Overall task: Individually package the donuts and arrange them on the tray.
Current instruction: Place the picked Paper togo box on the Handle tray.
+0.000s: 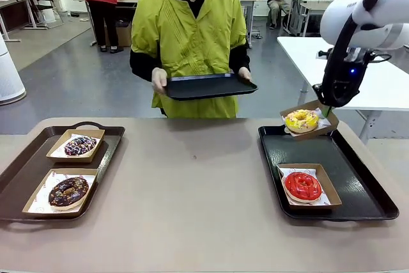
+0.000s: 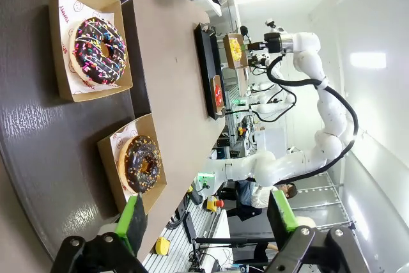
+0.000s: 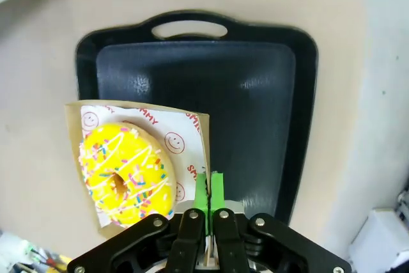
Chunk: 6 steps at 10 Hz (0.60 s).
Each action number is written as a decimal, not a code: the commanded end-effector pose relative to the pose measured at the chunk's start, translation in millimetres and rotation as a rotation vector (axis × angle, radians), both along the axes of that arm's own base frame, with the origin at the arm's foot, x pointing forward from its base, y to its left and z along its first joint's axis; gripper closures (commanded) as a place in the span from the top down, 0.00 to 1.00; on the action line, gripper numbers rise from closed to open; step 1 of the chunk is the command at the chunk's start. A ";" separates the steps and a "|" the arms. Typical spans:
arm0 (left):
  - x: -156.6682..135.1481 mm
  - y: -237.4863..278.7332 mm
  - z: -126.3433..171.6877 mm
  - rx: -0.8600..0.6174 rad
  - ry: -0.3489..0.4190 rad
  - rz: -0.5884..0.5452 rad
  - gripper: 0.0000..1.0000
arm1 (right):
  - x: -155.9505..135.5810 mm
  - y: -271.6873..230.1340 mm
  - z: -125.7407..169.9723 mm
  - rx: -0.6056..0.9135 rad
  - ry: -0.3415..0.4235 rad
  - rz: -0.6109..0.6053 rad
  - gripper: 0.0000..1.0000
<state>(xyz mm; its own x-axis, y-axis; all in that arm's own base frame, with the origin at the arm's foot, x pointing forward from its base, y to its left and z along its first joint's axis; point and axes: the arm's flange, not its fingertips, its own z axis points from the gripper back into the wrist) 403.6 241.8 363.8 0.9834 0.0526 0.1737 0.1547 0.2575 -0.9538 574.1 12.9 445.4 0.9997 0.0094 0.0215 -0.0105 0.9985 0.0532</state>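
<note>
Right gripper (image 3: 209,187): pressed together on the edge of the cardboard box (image 1: 310,121) that carries the yellow donut (image 1: 301,119); seen from the right wrist, the green pads meet on the box rim with the printed paper liner (image 3: 182,142) between them.
Yellow donut: sits in its box, lifted clear above the far left corner of the right tray (image 1: 354,177); the box tilts slightly, its outer edge hanging past the tray's rim toward the table's middle.
Red donut (image 1: 302,185): lies in its own box (image 1: 324,183) on the near part of the right tray, well apart from the lifted box.
Left gripper (image 2: 208,217): spread wide, nothing between the fingers; it is held off the left tray (image 1: 19,177), pointing nearly level.
Chocolate donut (image 1: 68,191): dark with coloured sprinkles, in a box on the near half of the left tray.
Purple-brown donut (image 1: 80,146): white and coloured sprinkles, in a box on the far half of the left tray, just beyond the chocolate one.
Table (image 1: 192,196): tan top, bare in the middle, with one tray at each side.
Person (image 1: 190,36): stands at the far side in a yellow-green top, both hands holding a third dark tray (image 1: 208,85) level at waist height, clear of the table.
Right arm (image 1: 364,11): white, comes in from the upper right and bends down to the black gripper over the far end of the right tray.
</note>
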 end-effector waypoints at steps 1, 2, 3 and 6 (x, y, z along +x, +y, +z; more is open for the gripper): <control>-3.9 -2.0 1.9 0.017 -0.004 -0.007 1.00 | 5.2 2.8 -11.1 -0.020 -0.001 -0.045 0.01; -3.9 -2.0 1.9 0.017 -0.004 -0.007 1.00 | 0.0 0.0 0.0 0.000 0.000 0.000 0.01; -3.9 -2.0 1.9 0.017 -0.004 -0.007 1.00 | 0.0 0.0 0.0 0.000 0.000 0.000 0.01; -3.9 -2.0 1.9 0.017 -0.004 -0.007 1.00 | 0.0 0.0 0.0 0.000 0.000 0.000 0.01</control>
<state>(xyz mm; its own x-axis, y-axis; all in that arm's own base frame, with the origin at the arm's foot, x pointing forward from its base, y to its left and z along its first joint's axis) 403.6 241.8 363.8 0.9834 0.0526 0.1737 0.1546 0.2575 -0.9538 575.8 13.0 445.1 0.9997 0.0029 0.0257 -0.0042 0.9986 0.0522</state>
